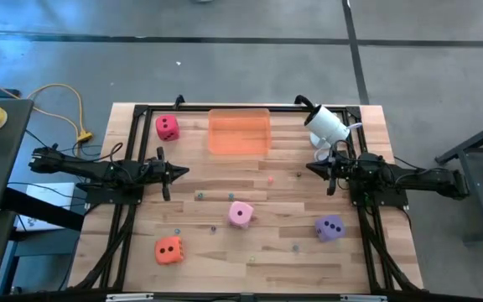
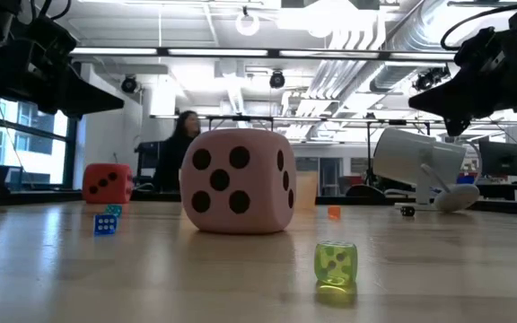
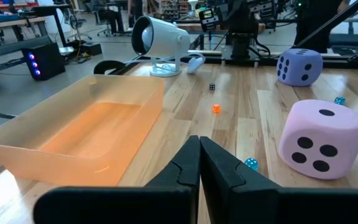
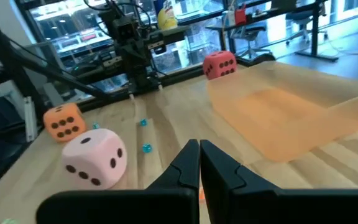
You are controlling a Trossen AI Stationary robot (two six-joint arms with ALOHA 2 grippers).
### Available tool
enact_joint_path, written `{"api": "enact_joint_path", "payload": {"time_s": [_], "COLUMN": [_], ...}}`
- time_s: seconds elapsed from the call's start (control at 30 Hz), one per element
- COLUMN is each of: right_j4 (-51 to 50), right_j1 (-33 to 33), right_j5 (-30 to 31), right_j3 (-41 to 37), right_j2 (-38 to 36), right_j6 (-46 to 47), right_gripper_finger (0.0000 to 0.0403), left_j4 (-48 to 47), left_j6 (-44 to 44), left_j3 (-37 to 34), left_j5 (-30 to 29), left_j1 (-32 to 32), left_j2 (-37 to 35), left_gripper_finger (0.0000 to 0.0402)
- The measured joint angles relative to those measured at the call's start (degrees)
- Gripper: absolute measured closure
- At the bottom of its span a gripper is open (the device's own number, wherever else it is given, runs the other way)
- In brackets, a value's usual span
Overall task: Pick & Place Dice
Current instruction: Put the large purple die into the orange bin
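Four big dice lie scattered on the tabletop (image 1: pixel 309 252): the red die (image 1: pixel 168 127) at the far left corner just beside the orange tray (image 1: pixel 239 132), the light pink die (image 1: pixel 241 213) near the middle, the orange die (image 1: pixel 168 249) at the near left, the purple die (image 1: pixel 329 227) at the near right. They look like soft foam, matte and light, so likely squashy under a pinch, not slippery, nothing fragile; best hold is probably across two opposite flat faces, centred, not on a corner or rounded edge, and each cube looks about as wide as a tool can span. The tray is translucent, shallow and empty, at the far middle of the tabletop. Left tool (image 1: pixel 181 171) is closed narrow and holds nothing, hovering left of centre, well apart from the pink die; right tool (image 1: pixel 312 168) likewise pinched together and empty, right of centre, near a white lamp-like fixture (image 1: pixel 327 123). Several tiny dice are strewn about too, including a yellow-green one (image 2: pixel 336 266) and a blue one (image 2: pixel 105 223) up close in the low view. Surface is pale wood planks on a black frame, smooth-looking. Beyond it: grey floor, a yellow cable (image 1: pixel 65 109), an open lab with ceiling ducts, and a person (image 2: pixel 174 152) in the background.
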Motion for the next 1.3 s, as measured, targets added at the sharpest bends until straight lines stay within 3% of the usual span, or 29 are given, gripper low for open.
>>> {"api": "enact_joint_path", "payload": {"time_s": [0.6,0.83,0.97,1.13,1.3], "right_j4": [0.0,-0.1,-0.4,-0.4,-0.6], "right_j1": [0.0,0.0,0.0,0.0,0.0], "right_j5": [-11.6,-8.4,-6.4,-5.3,4.6], "right_j3": [0.0,0.0,0.0,0.0,0.0], "right_j2": [0.0,0.0,0.0,0.0,0.4], "right_j6": [2.3,2.4,2.2,2.1,2.1], "right_gripper_finger": [0.0401,0.0392,0.0349,0.0248,0.0134], "left_j4": [0.0,0.0,0.0,0.0,0.0], "left_j6": [0.0,0.0,0.0,0.0,0.0], "left_j3": [0.0,0.0,0.0,0.0,0.0], "left_j5": [0.0,0.0,0.0,0.0,0.0], "left_j1": [0.0,0.0,0.0,0.0,0.0], "left_j2": [0.0,0.0,0.0,0.0,0.0], "left_gripper_finger": [0.0401,0.0401,0.0401,0.0401,0.0401]}}
